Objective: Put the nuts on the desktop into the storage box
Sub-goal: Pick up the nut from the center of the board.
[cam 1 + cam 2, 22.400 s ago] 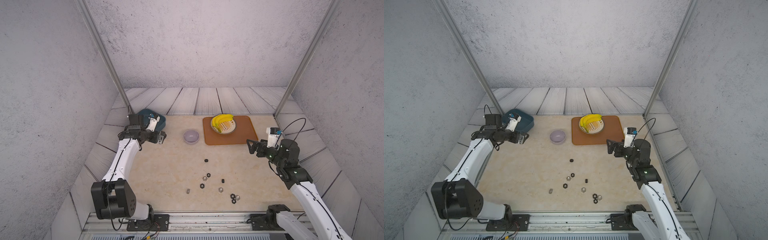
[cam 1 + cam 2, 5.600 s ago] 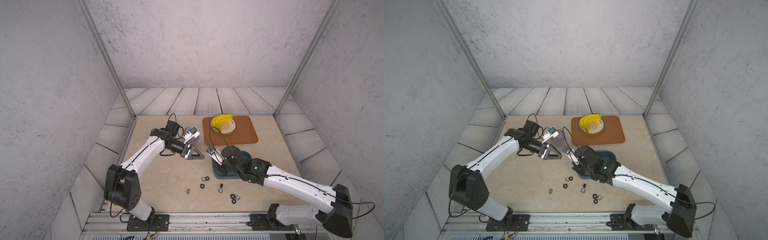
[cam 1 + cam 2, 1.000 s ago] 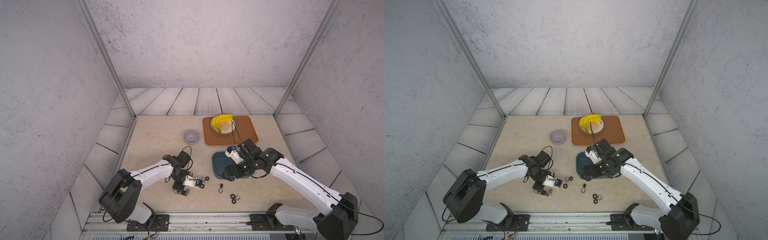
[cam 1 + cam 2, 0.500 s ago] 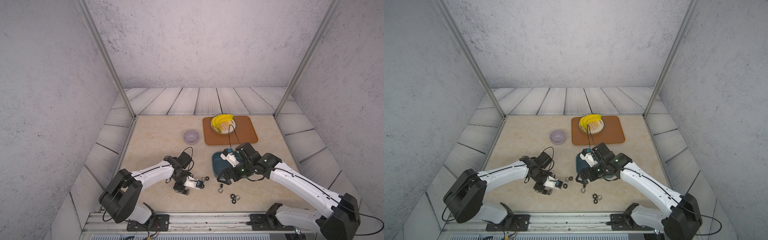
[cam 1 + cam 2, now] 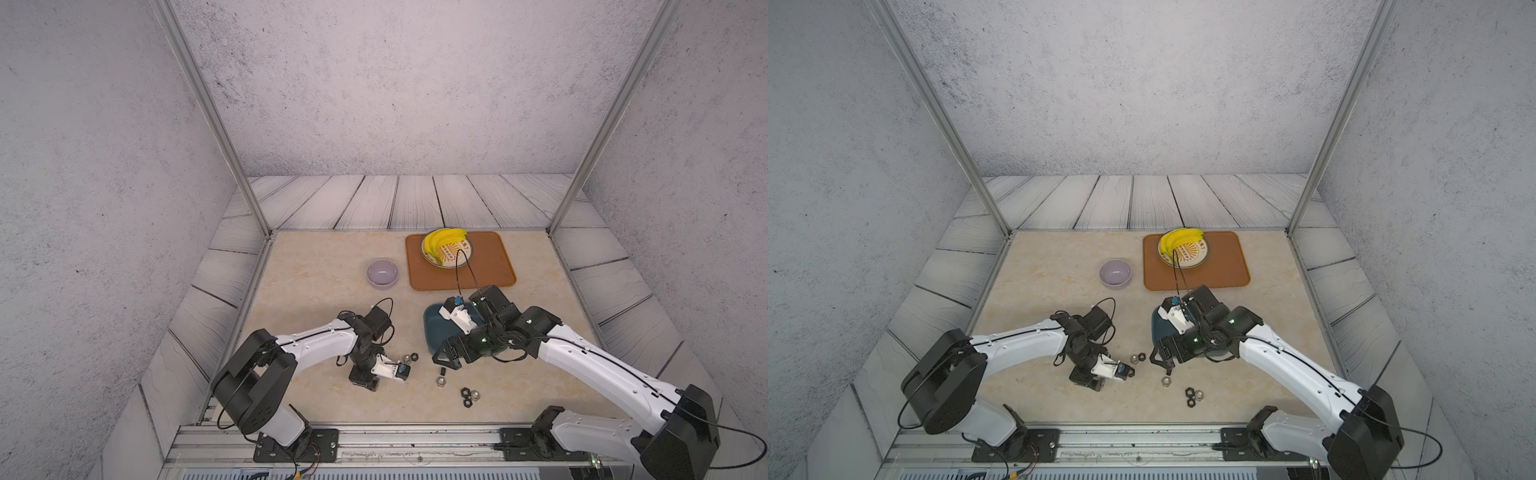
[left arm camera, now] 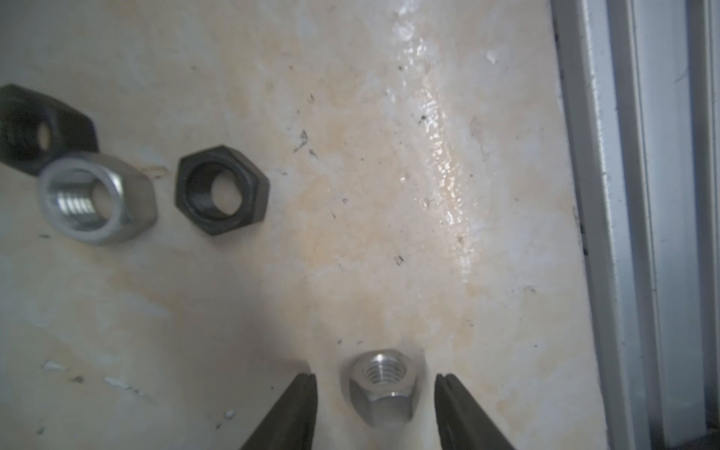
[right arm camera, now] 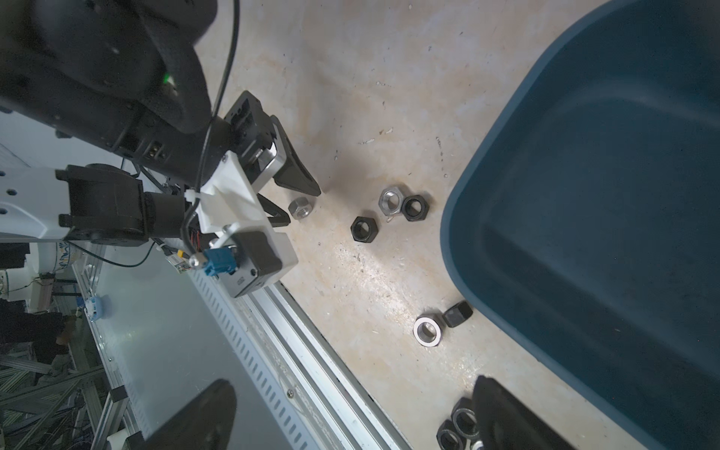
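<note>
In the left wrist view my left gripper [image 6: 376, 376] is open, and its black fingers stand either side of a silver nut [image 6: 380, 385] on the desktop [image 5: 324, 291], with a gap on each side. A black nut [image 6: 221, 190] and a second silver nut [image 6: 97, 200] lie farther off. In both top views more nuts [image 5: 468, 397] [image 5: 1192, 395] lie near the front edge. The dark teal storage box [image 5: 434, 328] [image 7: 584, 195] sits at centre right. My right gripper [image 5: 445, 361] [image 7: 350, 389] is wide open, hovering off the box's near-left corner and holding nothing.
A lilac bowl [image 5: 382, 272] stands behind the arms. An orange-brown tray [image 5: 494, 266] holds a plate of bananas [image 5: 446, 249] at the back right. The aluminium rail [image 5: 374, 432] runs along the desktop's front edge, close to the nuts.
My left gripper's jaws have narrowed around the silver nut. My right gripper has moved from over the storage box down and left towards the nuts off its near corner.
</note>
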`<state>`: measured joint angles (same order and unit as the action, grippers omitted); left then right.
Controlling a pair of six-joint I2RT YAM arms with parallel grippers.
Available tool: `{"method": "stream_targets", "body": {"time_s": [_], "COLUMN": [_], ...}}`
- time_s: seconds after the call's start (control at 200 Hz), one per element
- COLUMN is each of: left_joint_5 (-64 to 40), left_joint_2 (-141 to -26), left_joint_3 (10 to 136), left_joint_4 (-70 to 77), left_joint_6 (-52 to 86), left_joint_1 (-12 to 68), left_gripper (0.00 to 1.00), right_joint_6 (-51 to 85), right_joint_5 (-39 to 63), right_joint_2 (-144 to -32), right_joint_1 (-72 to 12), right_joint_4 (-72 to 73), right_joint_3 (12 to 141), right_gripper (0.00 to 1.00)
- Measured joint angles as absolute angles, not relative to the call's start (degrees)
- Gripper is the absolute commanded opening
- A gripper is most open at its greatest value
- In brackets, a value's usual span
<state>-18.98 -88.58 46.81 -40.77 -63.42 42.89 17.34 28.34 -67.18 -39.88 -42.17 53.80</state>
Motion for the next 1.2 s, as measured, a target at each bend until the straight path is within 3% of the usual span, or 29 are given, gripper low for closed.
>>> {"method": "stream_targets", "body": {"time_s": [0.52,0.891,1.196], "left_joint_5": [-17.15,-17.61,-28.01], "left_joint_2": [-88.64,-87.11,-84.97], "left_joint_3": [47.03,49.10,59.90], "left_joint_4": [-40.71,-44.53,-52.64], "left_joint_6": [-61.36,-59.66,-55.88], "left_joint_1": [44.64,44.64,41.85], "left_gripper": [0.29,0.25,0.24], "right_joint_6": [17.30,15.42,9.58], "right_joint_5": [26.44,22.15,14.02], "right_joint_2": [-67.92,-66.26,-52.62], "right_joint_1": [-39.97,-39.97,-39.97], "right_joint_4": [-42.98,-41.63,-31.20], "right_joint_3": [54.81,54.96,50.26], "right_gripper": [0.99,0.99,0.99]}}
